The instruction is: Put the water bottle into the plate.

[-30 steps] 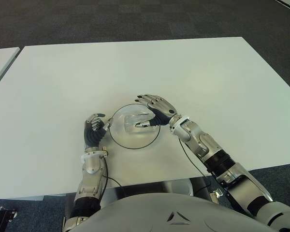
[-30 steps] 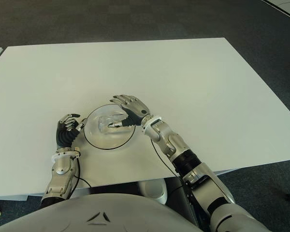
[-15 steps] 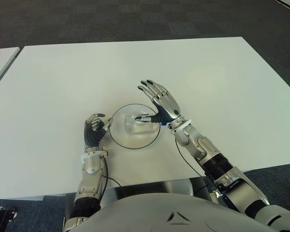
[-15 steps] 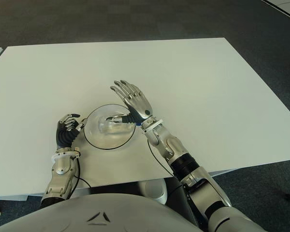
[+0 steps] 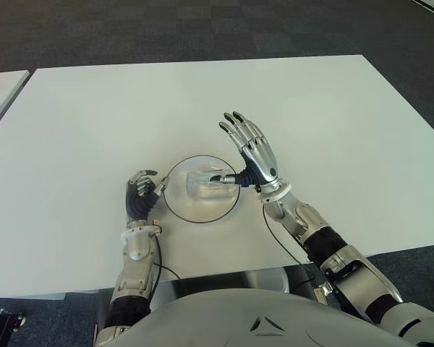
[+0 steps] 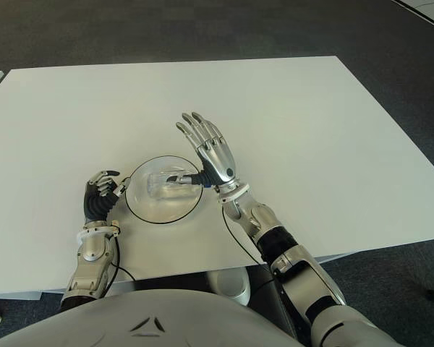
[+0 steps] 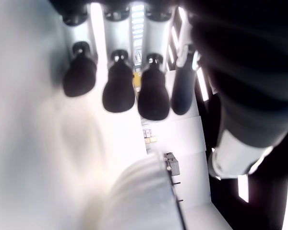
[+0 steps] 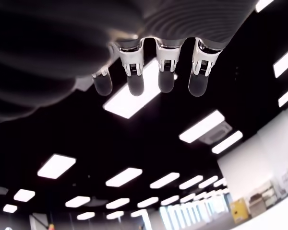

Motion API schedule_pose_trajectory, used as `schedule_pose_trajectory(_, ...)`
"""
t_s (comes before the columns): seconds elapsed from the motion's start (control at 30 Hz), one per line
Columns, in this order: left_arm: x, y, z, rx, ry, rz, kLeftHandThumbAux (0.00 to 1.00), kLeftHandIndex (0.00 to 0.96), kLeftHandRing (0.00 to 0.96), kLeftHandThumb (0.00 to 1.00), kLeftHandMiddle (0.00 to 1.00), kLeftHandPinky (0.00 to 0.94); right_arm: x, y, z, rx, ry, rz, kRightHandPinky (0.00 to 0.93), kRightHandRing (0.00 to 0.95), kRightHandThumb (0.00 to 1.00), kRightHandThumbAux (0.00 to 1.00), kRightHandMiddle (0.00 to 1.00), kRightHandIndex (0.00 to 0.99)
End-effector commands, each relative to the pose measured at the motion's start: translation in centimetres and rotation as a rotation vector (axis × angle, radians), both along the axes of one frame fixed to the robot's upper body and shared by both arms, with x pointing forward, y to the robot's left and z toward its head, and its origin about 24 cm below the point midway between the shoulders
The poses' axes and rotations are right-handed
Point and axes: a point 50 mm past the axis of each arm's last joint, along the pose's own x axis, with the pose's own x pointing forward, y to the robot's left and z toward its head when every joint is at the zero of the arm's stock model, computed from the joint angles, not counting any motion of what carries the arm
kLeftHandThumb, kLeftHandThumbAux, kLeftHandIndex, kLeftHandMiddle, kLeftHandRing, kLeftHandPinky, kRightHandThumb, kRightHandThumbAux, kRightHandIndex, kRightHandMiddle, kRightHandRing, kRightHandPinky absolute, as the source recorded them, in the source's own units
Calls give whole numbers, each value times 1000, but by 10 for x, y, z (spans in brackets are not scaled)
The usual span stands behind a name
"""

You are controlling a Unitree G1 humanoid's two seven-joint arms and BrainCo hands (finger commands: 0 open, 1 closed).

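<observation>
**Bottle lies in the plate, right hand open beside it**

The water bottle lies on its side in the plate, a clear dish with a dark rim on the white table. Its body sits within the rim, in the half of the plate nearer the right hand, with its cap end sticking out over the rim by that hand's thumb.

The right hand is at the plate's right edge, raised, with its four fingers straight and spread, pointing away from the robot. It grips nothing. The right wrist view agrees: the fingertips stand out straight against ceiling lights, with no bottle between them. Only the thumb reaches across the rim toward the bottle; whether its tip touches the bottle cannot be told.

The left hand shows just beside the plate's left edge, fingers curled in loosely around nothing. Its wrist view shows the curled fingertips close over the pale table and nothing held.

Judging by how things lie, the main step looks done: the bottle is in the plate and out of the grasp. What seems left is to draw the right hand clear without the thumb nudging the bottle, which, being round and on its side, could roll against the rim.
</observation>
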Motion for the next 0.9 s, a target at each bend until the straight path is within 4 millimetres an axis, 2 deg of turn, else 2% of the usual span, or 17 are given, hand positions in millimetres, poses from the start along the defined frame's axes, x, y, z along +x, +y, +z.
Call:
schedule_pose_trajectory(0.03, -12, 2, -18, -24, 105, 22, 714, 437, 756, 708, 758, 738, 4, -4, 2, 56, -52, -24, 0, 0, 2, 327, 0, 0)
schedule_pose_trajectory(0.23, -13, -2, -14, -22, 88, 20, 714, 437, 754, 709, 756, 738, 7, -19, 0, 159, -8, -92, 0, 0, 0, 349, 0, 0)
schedule_pose_trajectory(0.43, -14, -2, -13, -19, 98, 21, 714, 437, 761, 709, 763, 755, 8, -36, -12, 227, 101, -174, 0, 0, 0, 428, 0, 0)
schedule_pose_trajectory(0.63, -14, -1, -13, -20, 97, 17, 714, 438, 764, 709, 767, 751, 6, -45, -24, 348, 274, -266, 0, 0, 14, 561, 0, 0)
schedule_pose_trajectory(0.9, -14, -2, -12, -16, 96, 16, 714, 438, 764, 710, 767, 748, -4, -60, -55, 440, 472, -392, 44, 0, 1, 721, 0, 0)
